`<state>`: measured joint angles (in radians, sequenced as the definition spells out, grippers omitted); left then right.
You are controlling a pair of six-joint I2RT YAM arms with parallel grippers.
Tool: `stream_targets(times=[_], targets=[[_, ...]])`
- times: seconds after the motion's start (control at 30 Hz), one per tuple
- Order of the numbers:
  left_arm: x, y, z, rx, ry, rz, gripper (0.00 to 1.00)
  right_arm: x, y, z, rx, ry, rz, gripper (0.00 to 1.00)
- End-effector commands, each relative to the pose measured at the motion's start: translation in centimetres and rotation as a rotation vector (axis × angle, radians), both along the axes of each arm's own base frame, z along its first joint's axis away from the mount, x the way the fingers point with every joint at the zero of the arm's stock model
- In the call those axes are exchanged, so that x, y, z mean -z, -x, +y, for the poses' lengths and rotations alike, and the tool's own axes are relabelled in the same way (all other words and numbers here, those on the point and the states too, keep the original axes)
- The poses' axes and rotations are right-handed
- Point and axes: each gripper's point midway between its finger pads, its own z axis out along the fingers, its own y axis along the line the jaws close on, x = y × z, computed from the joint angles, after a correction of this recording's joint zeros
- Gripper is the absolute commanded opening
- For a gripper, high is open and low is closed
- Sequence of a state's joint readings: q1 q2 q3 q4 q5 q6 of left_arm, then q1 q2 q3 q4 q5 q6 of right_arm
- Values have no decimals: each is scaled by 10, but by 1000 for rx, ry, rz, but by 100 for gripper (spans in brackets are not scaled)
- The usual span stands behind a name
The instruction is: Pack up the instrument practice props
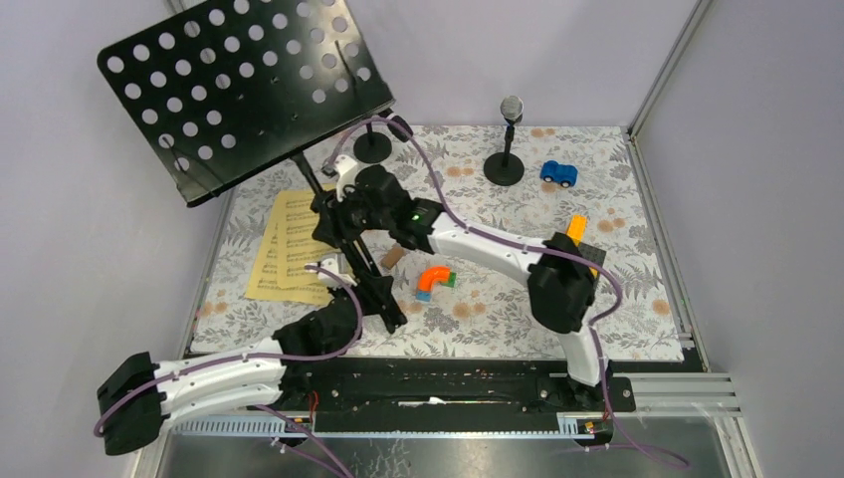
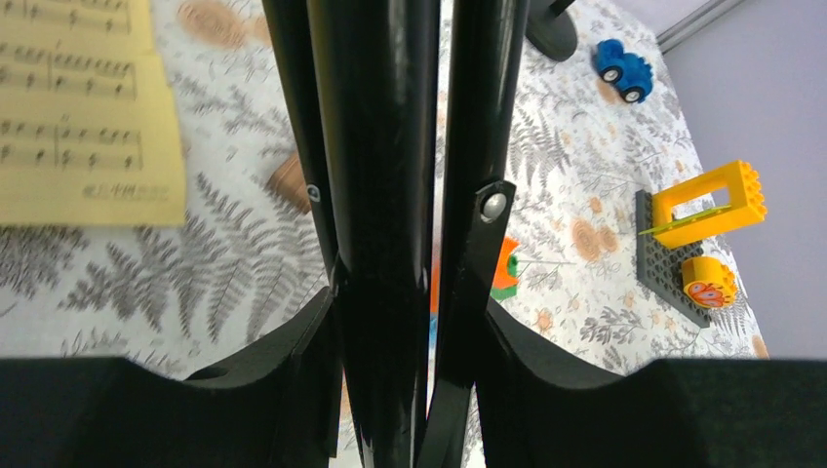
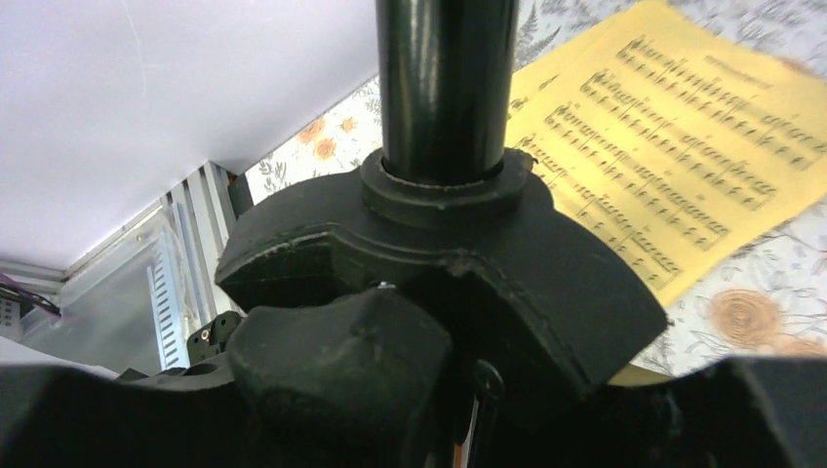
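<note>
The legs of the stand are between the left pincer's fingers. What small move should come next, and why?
Probably close the left pincer firmly on the folded legs of the music stand. The legs lie inside it, yet a thin gap shows between them, while the right pincer seems to hold the stand at its collar, so squeezing should gather the legs.

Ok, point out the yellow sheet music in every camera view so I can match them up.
Top external: the yellow sheet music lies flat left of centre, just left of the legs of the black music stand.
Left wrist: top left corner, left of the stand's legs.
Right wrist: upper right, behind the stand's pole.
Shared landmark: the black music stand, right beside the pages in all three.
</note>
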<state>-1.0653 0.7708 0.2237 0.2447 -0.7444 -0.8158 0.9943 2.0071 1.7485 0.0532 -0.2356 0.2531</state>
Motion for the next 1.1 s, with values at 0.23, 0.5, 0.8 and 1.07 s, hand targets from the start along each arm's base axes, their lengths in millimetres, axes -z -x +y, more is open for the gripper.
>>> stream_targets(times=[0.23,0.5,0.8,1.07], targets=[[17,28,10,-42,247,218,0,-45,-25,62,-105,-151,-198,0],[43,39,15,-95,323,347,0,42,-38,68,-96,1,-166,0],[59,43,25,-138,288,383,22,120,-66,56,24,146,-171,0],[61,43,33,-159,265,380,58,156,-103,36,168,211,-147,0]])
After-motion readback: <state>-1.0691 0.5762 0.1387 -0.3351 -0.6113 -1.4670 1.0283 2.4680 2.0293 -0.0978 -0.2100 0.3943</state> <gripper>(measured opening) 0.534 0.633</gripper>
